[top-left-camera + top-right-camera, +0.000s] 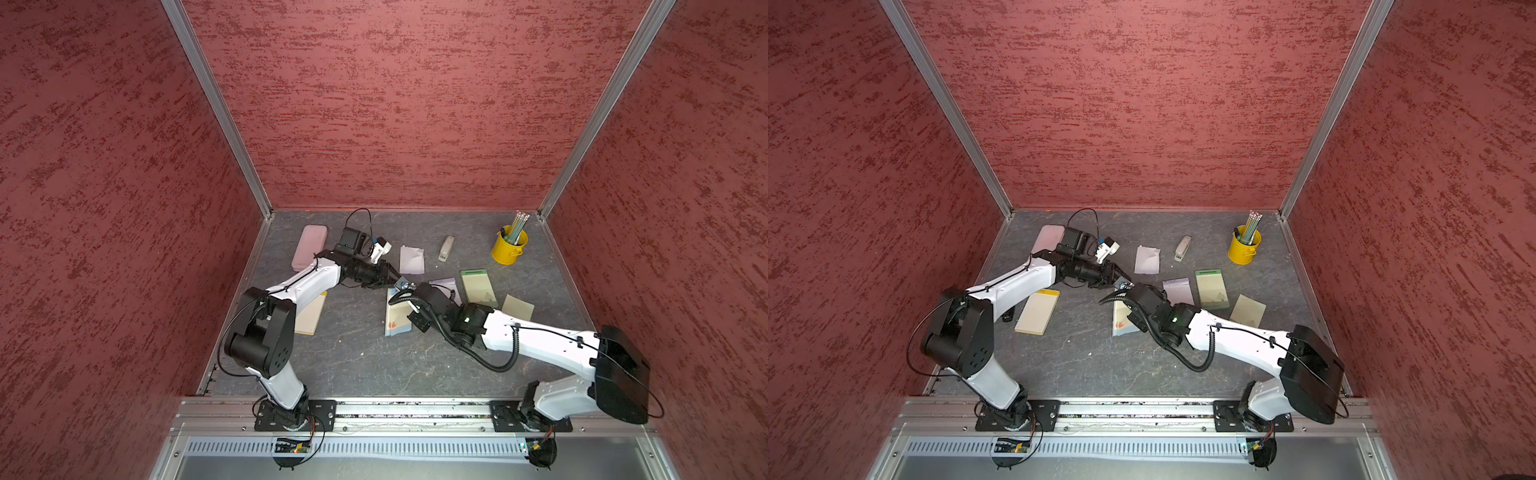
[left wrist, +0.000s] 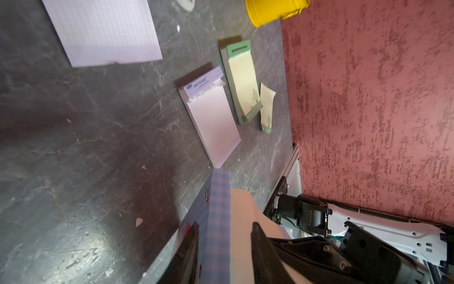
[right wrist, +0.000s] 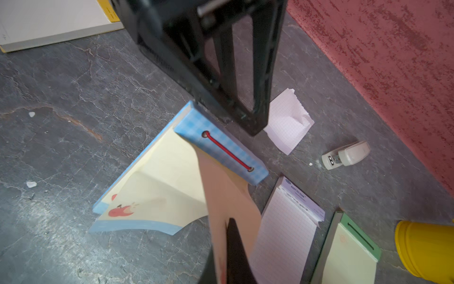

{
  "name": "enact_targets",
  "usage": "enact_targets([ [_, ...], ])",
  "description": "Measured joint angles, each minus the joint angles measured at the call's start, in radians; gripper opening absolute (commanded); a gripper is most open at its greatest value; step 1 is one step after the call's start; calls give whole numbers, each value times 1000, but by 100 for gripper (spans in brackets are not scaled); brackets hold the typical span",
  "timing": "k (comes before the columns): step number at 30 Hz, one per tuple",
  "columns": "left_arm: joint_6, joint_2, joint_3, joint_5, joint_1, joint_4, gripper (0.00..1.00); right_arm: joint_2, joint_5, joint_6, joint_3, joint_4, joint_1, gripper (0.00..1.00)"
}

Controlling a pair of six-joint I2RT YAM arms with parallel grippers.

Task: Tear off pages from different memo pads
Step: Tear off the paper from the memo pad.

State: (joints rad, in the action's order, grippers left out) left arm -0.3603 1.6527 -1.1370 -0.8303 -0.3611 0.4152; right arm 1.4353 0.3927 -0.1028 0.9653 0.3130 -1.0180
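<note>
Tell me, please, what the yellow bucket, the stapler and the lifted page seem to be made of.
The yellow bucket looks like glossy painted sheet metal, given its sheen and thin rim, though plastic is possible. The stapler seems matt beige moulded plastic with a metal-looking front. The page is thin matt paper: it curves smoothly up from its pad.

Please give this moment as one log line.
stage: blue pad page lifted, not torn off; left claw: open beside strip; right claw: shut on page

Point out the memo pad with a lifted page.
The blue-checked pad: its top page curls up in the right tool; the yellow pad, lilac pad and green pad lie flat.
</note>
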Motion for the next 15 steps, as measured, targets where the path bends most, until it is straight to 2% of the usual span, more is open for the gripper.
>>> enact_targets([
  [5, -63, -134, 157, 33, 54, -188, 62, 13, 9, -14, 15, 13, 9, 0],
  [8, -94, -254, 285, 89, 82, -320, 68, 19, 8, -17, 28, 22, 20, 0],
  [12, -117, -389, 422, 177, 80, -466, 70, 44, -5, -17, 51, 30, 40, 0],
  [15, -121, -465, 516, 262, 27, -562, 73, 54, -19, -16, 59, 38, 58, 0],
])
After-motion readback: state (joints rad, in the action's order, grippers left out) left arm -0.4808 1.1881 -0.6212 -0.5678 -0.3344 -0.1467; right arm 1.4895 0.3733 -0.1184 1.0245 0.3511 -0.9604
